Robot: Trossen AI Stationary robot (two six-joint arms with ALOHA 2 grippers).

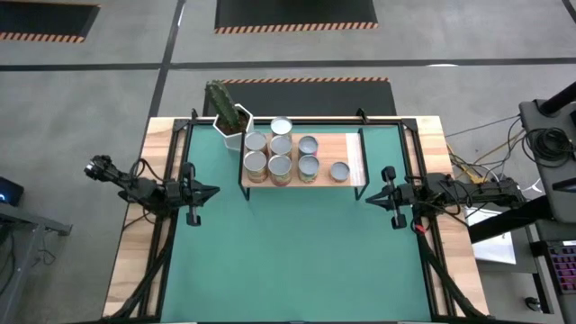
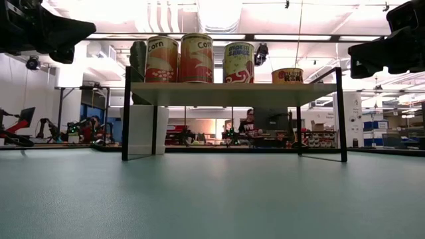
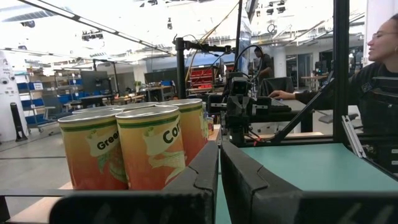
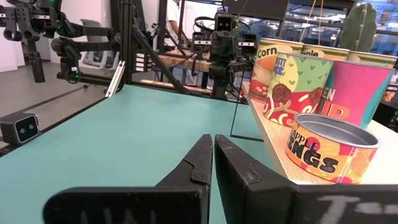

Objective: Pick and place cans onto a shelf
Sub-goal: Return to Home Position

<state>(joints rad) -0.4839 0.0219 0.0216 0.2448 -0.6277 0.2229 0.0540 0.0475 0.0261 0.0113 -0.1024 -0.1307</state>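
The shelf [image 1: 353, 158], a light-wood top on a thin black frame, stands on its legs on the green mat [image 1: 297, 252] at the far middle of the table. Several cans [image 1: 280, 166] stand upright on it, with a low can [image 1: 338, 171] toward its right end. In the low view the cans [image 2: 196, 58] line the shelf top [image 2: 232, 93]. My left gripper [image 1: 214, 190] hovers left of the shelf, shut and empty [image 3: 219, 149]. My right gripper [image 1: 367, 196] hovers right of the shelf, shut and empty [image 4: 213, 140].
A white hexagonal pot with a green cactus [image 1: 230, 119] stands at the shelf's far left corner. A black frame [image 1: 297, 120] runs along the mat's edges. People show in the room beyond the table [image 3: 379, 81]. The mat's near half lies open before the shelf.
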